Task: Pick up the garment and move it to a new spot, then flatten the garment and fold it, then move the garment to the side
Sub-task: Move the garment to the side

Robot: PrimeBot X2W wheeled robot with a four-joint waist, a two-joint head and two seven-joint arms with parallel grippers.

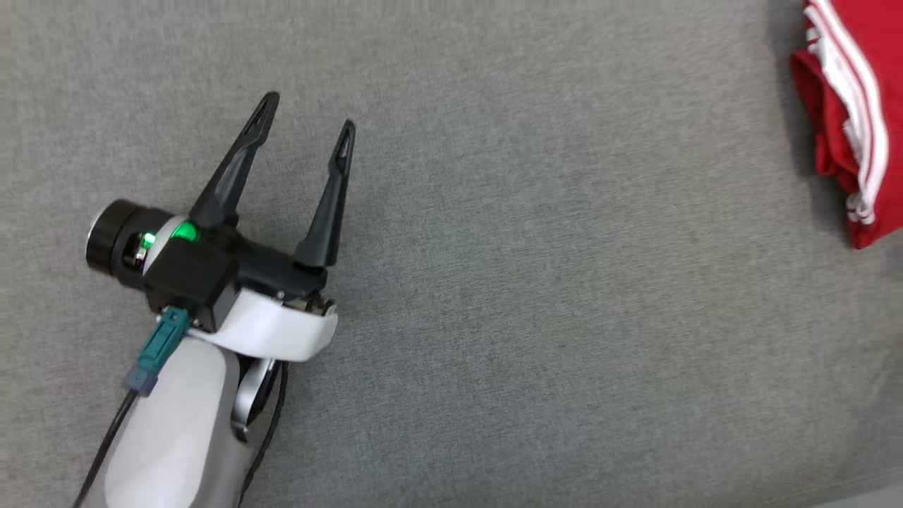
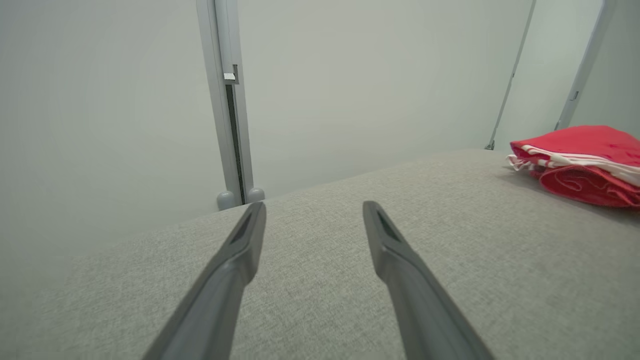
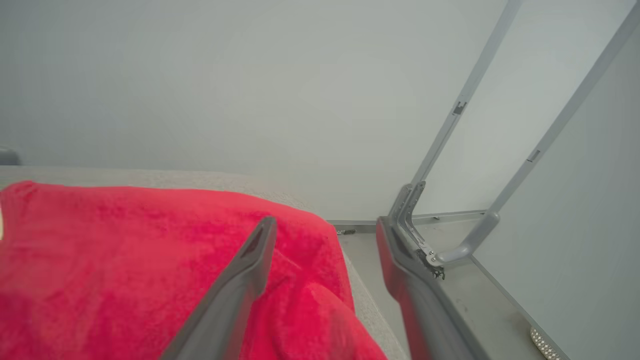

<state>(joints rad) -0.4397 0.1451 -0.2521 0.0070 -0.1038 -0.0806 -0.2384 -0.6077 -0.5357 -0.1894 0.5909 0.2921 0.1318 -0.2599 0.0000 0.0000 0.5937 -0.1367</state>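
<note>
On the grey fabric bench [image 1: 536,282], a folded red white-striped garment [image 1: 839,120] is lying lengthwise front-to-back, well right of the released left hand [image 1: 309,113], close by the released right hand [image 3: 326,222].

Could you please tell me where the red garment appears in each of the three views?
Head view: the garment lies at the upper right edge, cut off by the frame.
Left wrist view: it sits at the right edge, around mid-height.
Right wrist view: it spreads across the lower left, seen close up.
Shared landmark: the grey cloth surface it lies on.
</note>
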